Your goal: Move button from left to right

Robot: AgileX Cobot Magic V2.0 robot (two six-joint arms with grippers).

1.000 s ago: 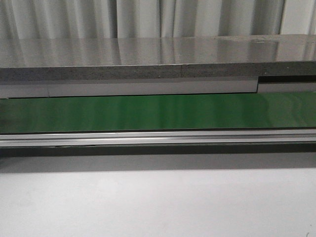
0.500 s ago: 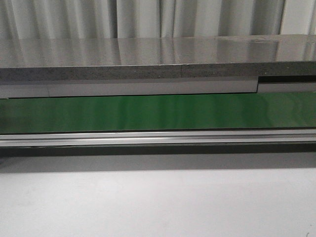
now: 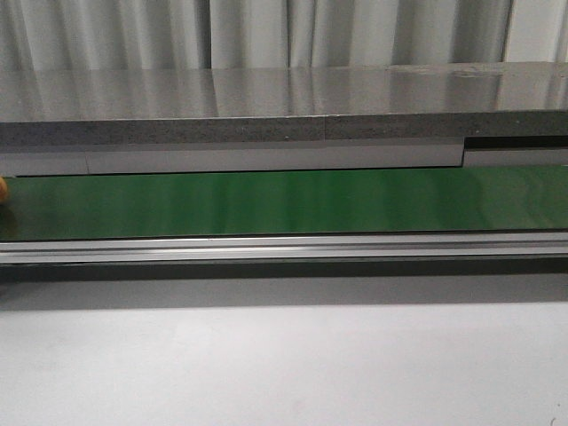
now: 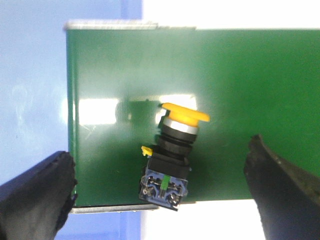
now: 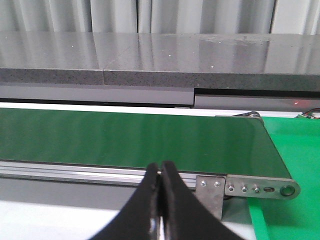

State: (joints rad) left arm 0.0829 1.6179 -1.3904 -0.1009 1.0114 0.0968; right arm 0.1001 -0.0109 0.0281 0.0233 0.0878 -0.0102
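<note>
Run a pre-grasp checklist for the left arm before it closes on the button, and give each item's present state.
1. Left gripper open wide: ok.
2. Button lies below the fingers, touching neither: ok.
3. Button rests on the green belt, lying on its side: ok, though its base sits at the belt's edge.
4. Right gripper shut and empty, in front of the belt's other end: ok.
5. Belt stopped: cannot tell.
6. Front view coverage of the button: not ok, only an orange sliver at the frame's left edge.
</note>
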